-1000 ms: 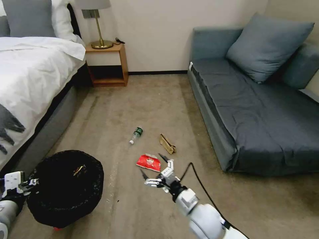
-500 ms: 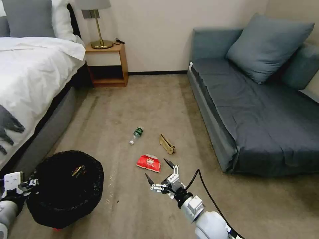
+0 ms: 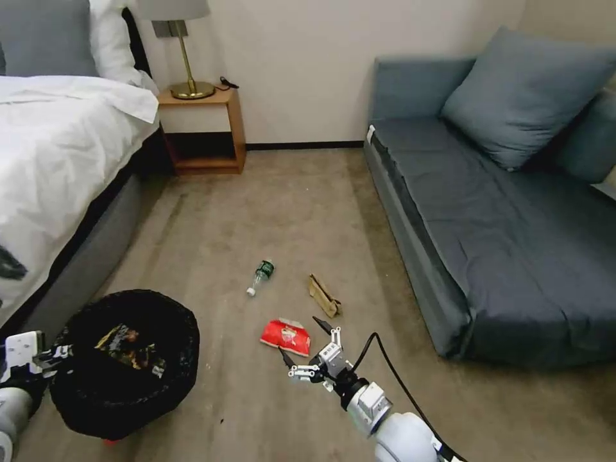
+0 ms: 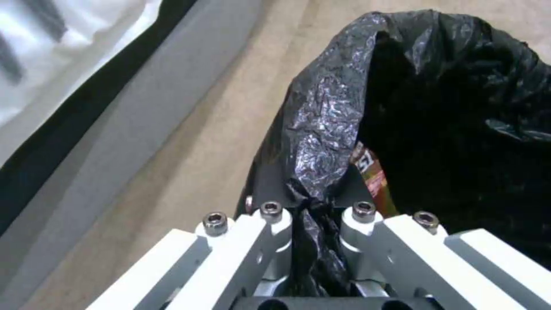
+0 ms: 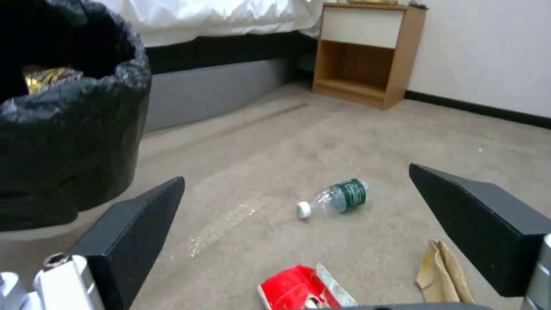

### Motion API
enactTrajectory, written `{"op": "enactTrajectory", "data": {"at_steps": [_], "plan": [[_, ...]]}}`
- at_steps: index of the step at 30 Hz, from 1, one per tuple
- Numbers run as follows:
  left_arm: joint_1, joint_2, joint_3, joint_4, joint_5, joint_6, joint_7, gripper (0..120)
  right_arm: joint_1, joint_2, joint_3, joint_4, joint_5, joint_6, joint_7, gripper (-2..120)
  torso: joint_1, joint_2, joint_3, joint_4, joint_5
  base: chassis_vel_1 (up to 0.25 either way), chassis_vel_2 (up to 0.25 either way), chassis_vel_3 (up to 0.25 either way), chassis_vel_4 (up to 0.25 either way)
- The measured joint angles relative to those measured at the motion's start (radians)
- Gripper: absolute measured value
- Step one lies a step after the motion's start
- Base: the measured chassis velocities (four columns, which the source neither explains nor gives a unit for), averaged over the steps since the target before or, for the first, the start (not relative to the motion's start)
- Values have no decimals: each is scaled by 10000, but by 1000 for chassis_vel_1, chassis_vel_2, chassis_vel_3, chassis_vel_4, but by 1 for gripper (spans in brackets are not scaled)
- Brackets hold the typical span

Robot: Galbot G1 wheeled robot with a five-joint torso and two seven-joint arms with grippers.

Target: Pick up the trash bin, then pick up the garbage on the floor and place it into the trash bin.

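The trash bin [image 3: 122, 362] stood on the carpet at the robot's left, close to the foot of the bed [image 3: 58, 160]. It was round and wide, lined with a crinkly black bag that folded over the rim. A shiny gold-yellow wrapper [image 3: 131, 346] lay inside, partly in shadow. In the left wrist view the bag [image 4: 327, 129] looked glossy and wrinkled, and a strip of the wrapper [image 4: 373, 174] showed at the inner edge.

The left hand [image 3: 48, 359] was at the bin's near-left rim. Its fingers [image 4: 270, 224] were closed tight on a bunched fold of the liner.

The right hand [image 3: 307, 343] hovered low over the carpet, just beside the red packet [image 3: 285, 335]. Its two black fingertips [image 5: 132, 241] were spread wide apart and held nothing.

Three items lay on the floor:
- The red packet was flat, with a torn silvery edge; in the right wrist view [image 5: 304, 288] it sat between the two fingertips.
- The tan paper bag [image 3: 324, 296] was crumpled and folded, lying near the packet on the sofa side.
- The clear bottle [image 3: 261, 276] lay on its side, with a green label and a white cap, farther out toward the nightstand [image 3: 202, 131].

The grey sofa [image 3: 500, 212] ran along the right.
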Motion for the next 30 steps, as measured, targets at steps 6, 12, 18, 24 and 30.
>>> {"op": "enactTrajectory", "data": {"at_steps": [6, 12, 18, 24, 30], "plan": [[15, 7, -45, 46, -29, 2, 4, 6, 105, -12, -128, -198, -11, -148, -50, 100, 0, 0, 0, 0, 1, -99, 87, 93, -93], [23, 44, -113, 128, -69, 3, 6, 6, 246, -22, -334, -488, -6, -279, -85, 100, 0, -1, 0, 0, 0, -128, 129, 124, -125], [42, 77, -123, 180, -73, 5, 9, 6, 508, -14, -582, -924, 85, -494, -124, 100, 1, -1, 0, -1, 0, -120, 116, 112, -130], [79, 79, -124, 201, -70, 6, 8, 6, 827, -72, -776, -1194, 33, -1186, -277, 100, 1, -1, 0, -1, 0, -113, 127, 132, -130], [130, 82, -129, 236, -58, 6, 10, 6, 1600, -164, -1214, -1866, 192, -2754, -899, 100, 1, -1, 1, -2, 0, -72, 57, 71, -50]]}}
